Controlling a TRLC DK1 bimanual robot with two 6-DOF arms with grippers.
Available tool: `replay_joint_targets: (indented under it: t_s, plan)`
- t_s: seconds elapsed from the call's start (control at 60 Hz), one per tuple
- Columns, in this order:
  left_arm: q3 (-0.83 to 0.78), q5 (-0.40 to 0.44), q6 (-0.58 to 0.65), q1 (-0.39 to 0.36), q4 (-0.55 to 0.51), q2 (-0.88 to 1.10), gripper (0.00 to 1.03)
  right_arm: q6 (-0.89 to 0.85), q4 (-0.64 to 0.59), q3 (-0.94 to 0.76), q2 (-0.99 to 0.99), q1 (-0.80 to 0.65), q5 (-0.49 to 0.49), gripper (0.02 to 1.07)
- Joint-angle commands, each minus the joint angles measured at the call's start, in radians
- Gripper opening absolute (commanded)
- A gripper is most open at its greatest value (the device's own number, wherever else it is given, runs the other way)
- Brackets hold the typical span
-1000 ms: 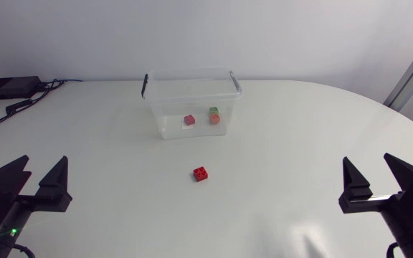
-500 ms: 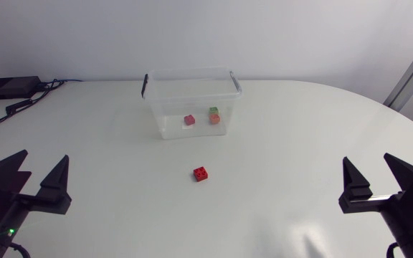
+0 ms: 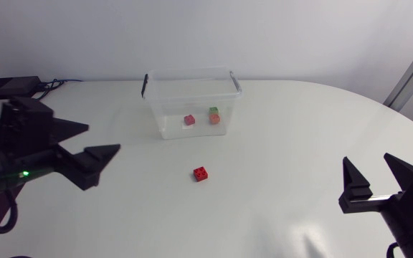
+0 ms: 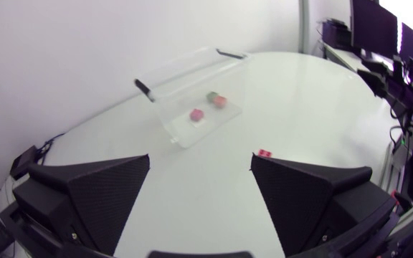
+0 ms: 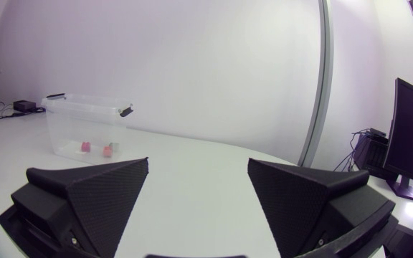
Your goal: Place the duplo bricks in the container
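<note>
- The left gripper [image 3: 103, 137] hangs over the white table [image 3: 285, 136] on the nine o'clock side of the overhead view. Its two black wedge fingers are spread wide with nothing between them, tips aimed toward three o'clock.
- The left arm [image 3: 6, 168], dark and showing a small green light, enters from the nine o'clock edge.
- A red duplo brick [image 3: 201, 173] sits alone on the table, studs up. It is at about four o'clock from the left gripper and six o'clock from the container [image 3: 190, 74], well apart from both. The left wrist view shows it ahead of the gripper, roughly in line with one finger's tip.
- The clear plastic container stands open and upright at twelve o'clock from the table's middle. It has black handles [image 3: 144, 84] at its nine and three o'clock ends.
- Three bricks are on the container's floor. A pink brick [image 3: 189, 120] lies near the middle, and an orange brick [image 3: 214, 119] lies at its three o'clock. A green brick [image 3: 213, 110] sits just beside the orange one, at its twelve o'clock.
- The right gripper [image 3: 368, 158] hangs over the table's four o'clock corner. Its fingers are wide apart and empty, tips pointing toward twelve o'clock, well away from every brick. In the right wrist view the container stands far ahead across the table.
</note>
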Motion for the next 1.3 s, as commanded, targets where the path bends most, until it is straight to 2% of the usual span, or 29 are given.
replay_joint_targets:
  t_s: [0.0,0.117,0.217,0.567,0.933,1.283]
  plan:
    - [0.005,0.014,0.064,-0.073,-0.028,0.095,0.99,-0.018,-0.009,-0.023,-0.008,-0.006,0.000,1.02]
    - [-0.003,0.080,0.099,-0.101,-0.027,0.227,0.99,-0.018,-0.009,-0.023,-0.008,-0.006,0.000,1.02]
    - [0.000,0.083,0.113,-0.125,0.024,0.316,0.99,-0.018,-0.009,-0.023,-0.008,-0.006,0.000,1.02]
    - [0.110,0.091,0.118,-0.127,0.212,0.680,0.99,-0.018,-0.009,-0.023,-0.008,-0.006,-0.001,1.02]
    - [0.354,0.113,0.145,-0.160,0.215,1.070,0.99,-0.018,-0.009,-0.023,-0.008,-0.006,0.000,1.02]
    - [0.423,0.113,0.167,-0.196,0.215,1.160,0.99,-0.018,-0.009,-0.023,-0.008,-0.006,0.000,1.02]
